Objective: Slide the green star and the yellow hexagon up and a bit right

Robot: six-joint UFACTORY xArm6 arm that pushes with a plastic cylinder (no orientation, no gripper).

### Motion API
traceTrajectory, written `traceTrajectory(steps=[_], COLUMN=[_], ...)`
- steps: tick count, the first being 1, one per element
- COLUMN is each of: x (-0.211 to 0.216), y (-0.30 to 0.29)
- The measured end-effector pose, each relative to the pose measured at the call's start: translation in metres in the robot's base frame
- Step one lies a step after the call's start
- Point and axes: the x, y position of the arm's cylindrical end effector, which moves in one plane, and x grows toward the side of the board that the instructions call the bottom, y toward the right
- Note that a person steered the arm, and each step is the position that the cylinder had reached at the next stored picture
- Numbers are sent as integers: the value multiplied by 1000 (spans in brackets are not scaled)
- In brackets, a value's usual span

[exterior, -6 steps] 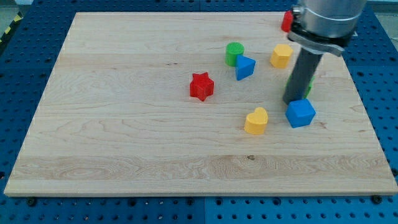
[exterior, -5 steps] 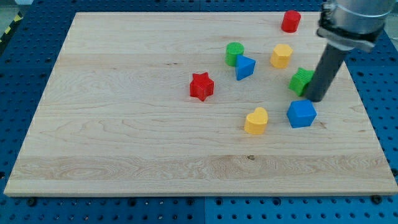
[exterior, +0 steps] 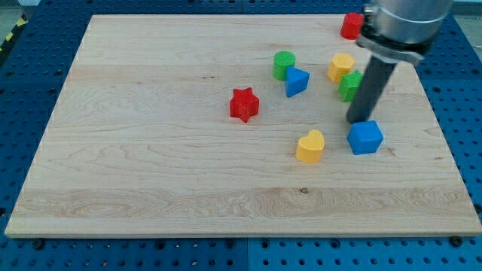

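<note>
The green star (exterior: 349, 85) lies at the view's right, partly hidden behind my rod. It touches the yellow hexagon (exterior: 340, 67), which sits just above and left of it. My tip (exterior: 356, 120) rests on the board just below the green star and just above the blue cube (exterior: 364, 137).
A green cylinder (exterior: 284, 65) and a blue triangle (exterior: 297, 80) sit left of the hexagon. A red star (exterior: 244, 104) lies mid-board. A yellow heart (exterior: 310, 146) lies left of the blue cube. A red cylinder (exterior: 351, 25) stands at the top edge.
The green star has shifted up and left, now against the yellow hexagon. My rod swung right, then came back left to sit below the star.
</note>
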Motion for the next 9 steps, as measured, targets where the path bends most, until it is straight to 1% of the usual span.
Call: traceTrajectory(steps=[1, 2, 3, 4, 6, 7, 8, 9], x=[-41, -86, -93, -86, -86, -86, -88, -123], y=[0, 21, 27, 27, 20, -12, -27, -16])
